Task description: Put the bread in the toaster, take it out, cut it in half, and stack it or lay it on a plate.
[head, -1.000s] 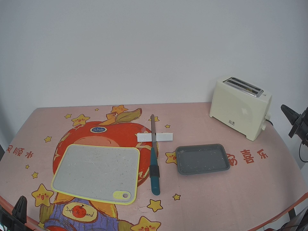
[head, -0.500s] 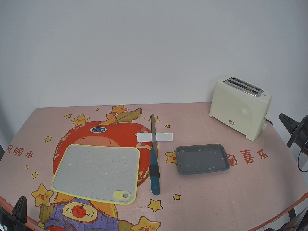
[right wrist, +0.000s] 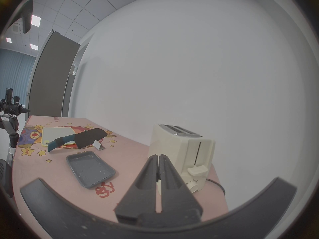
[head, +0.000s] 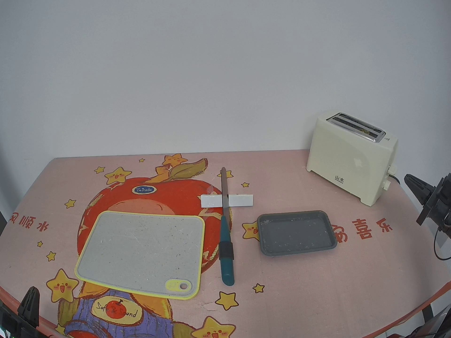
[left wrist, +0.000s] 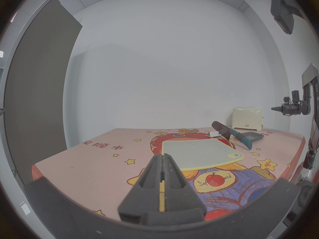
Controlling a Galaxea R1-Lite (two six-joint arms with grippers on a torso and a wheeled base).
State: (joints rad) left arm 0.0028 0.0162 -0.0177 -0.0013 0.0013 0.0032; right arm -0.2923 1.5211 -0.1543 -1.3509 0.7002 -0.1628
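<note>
Cream toaster [head: 350, 158], dark grey tray [head: 297, 232], pale grey board [head: 141, 249] rimmed yellow-green, teal-handled knife [head: 226, 254], pink tablecloth [head: 329, 282] with red apple and yellow stars.

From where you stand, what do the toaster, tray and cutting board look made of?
Toaster: likely smooth cream plastic, with a shiny metal slot plate. Tray: matte dark grey, plastic or coated metal. Cutting board: probably plastic, speckled grey, yellow-green rim.

Matte black tooling: the left claw [left wrist: 162, 156] and right claw [right wrist: 158, 156] are each two long wedge-shaped fingers [left wrist: 151, 175] with hollowed sides, tapering to a point. A thin black cable [head: 435, 246] loops below the right wrist, and the upper link [left wrist: 311, 75] is pale grey
</note>
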